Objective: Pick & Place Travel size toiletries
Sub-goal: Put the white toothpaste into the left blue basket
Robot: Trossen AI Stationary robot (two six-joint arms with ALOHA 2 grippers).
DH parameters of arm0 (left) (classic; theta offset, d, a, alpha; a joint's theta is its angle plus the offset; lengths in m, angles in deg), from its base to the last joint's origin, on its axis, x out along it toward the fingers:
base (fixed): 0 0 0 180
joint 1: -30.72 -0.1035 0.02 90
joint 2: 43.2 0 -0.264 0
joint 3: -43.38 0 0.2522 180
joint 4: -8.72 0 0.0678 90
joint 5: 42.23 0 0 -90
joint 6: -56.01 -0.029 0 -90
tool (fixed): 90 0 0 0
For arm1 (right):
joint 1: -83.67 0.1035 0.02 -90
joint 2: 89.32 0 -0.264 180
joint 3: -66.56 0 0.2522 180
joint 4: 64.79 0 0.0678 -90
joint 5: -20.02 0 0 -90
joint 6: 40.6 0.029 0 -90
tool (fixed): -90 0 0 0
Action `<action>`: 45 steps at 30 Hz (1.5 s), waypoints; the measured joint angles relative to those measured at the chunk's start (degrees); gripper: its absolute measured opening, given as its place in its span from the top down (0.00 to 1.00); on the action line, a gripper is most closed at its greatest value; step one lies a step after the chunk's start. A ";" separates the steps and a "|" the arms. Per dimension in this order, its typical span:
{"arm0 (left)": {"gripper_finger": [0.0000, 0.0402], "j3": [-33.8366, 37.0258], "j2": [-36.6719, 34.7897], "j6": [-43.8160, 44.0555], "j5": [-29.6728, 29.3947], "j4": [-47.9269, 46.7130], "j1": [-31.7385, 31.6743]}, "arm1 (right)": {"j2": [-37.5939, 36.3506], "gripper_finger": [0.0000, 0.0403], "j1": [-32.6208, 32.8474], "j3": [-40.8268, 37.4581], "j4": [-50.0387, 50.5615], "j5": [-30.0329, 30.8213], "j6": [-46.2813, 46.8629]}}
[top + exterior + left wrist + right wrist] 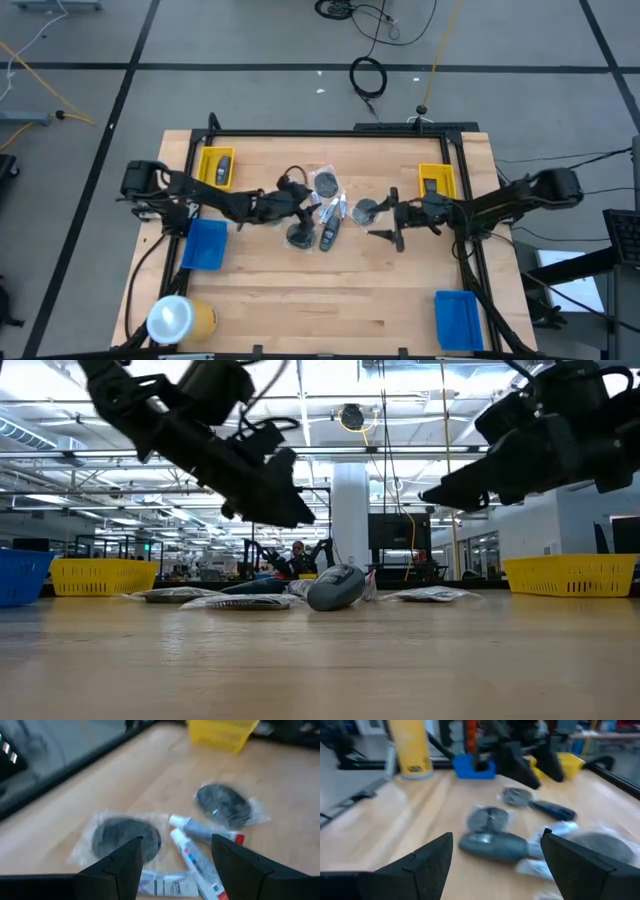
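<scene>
Two dark grippers over a light wooden table (pixel 330 300), both flanking the scattered travel toiletries at its centre. Left gripper (pixel 300 205) just left of that cluster, fingers spread, empty. Grey wrapped discs (pixel 222 805), white tubes (pixel 195 860), dark bottle (pixel 328 238) lying flat mid-table. Right gripper (pixel 388 218) just right, spread wide, empty.

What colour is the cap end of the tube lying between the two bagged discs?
White, on the tube with a white and blue-grey body; the left wrist view shows it best.
</scene>
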 joint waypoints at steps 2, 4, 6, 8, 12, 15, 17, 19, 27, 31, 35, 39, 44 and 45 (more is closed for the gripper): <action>0.43 -3.42 1.22 3.27 -1.08 -9.11 -0.38 | -0.91 0.27 -0.38 -0.02 2.13 2.44 0.46; 0.43 -7.90 1.96 13.88 -2.96 -21.94 -1.63 | -0.82 0.27 -0.48 -0.01 3.06 4.03 0.46; 0.43 -12.55 1.98 28.86 -1.50 -35.81 -4.37 | -0.37 0.27 -0.45 -0.02 2.93 3.98 0.07; 0.43 -15.06 1.86 36.90 1.92 -42.52 -6.86 | -0.08 0.27 -0.45 -0.02 2.87 3.88 0.00; 0.43 -14.44 1.94 40.71 6.04 -36.60 -6.60 | 0.03 0.27 -0.45 -0.02 2.85 3.93 -0.66; 0.43 -14.41 2.58 42.98 5.50 -32.77 -5.07 | 0.03 0.27 -0.45 -0.02 2.83 3.91 -0.44; 0.43 -14.32 3.43 46.72 3.68 -33.30 -3.95 | 0.03 0.27 -0.45 -0.02 2.87 3.91 -0.35; 0.43 -14.36 5.12 50.60 2.52 -32.43 -2.69 | 0.03 0.27 -0.45 -0.01 3.06 3.91 -0.42; 0.43 -15.34 15.71 58.60 1.83 -23.70 -0.37 | 0.55 0.27 -0.43 -0.06 4.14 3.90 -0.31; 0.43 -16.07 17.85 60.63 -1.28 -23.27 -0.39 | 0.77 0.27 -0.43 -0.07 4.37 3.89 -0.03; 0.43 -16.07 18.36 59.53 -2.53 -23.48 -0.67 | 1.10 0.27 -0.43 -0.07 4.69 3.75 0.25; 0.45 -16.16 18.64 59.41 -2.45 -25.31 -1.42 | 1.10 0.27 -0.43 -0.07 5.04 3.71 0.44; 0.59 -16.11 18.69 57.58 -2.34 -26.97 -2.20 | 1.10 0.27 -0.43 -0.07 5.00 3.69 0.61; 0.63 -16.11 18.69 57.51 -2.21 -27.58 -2.27 | 1.10 0.27 -0.43 -0.07 4.97 3.69 0.82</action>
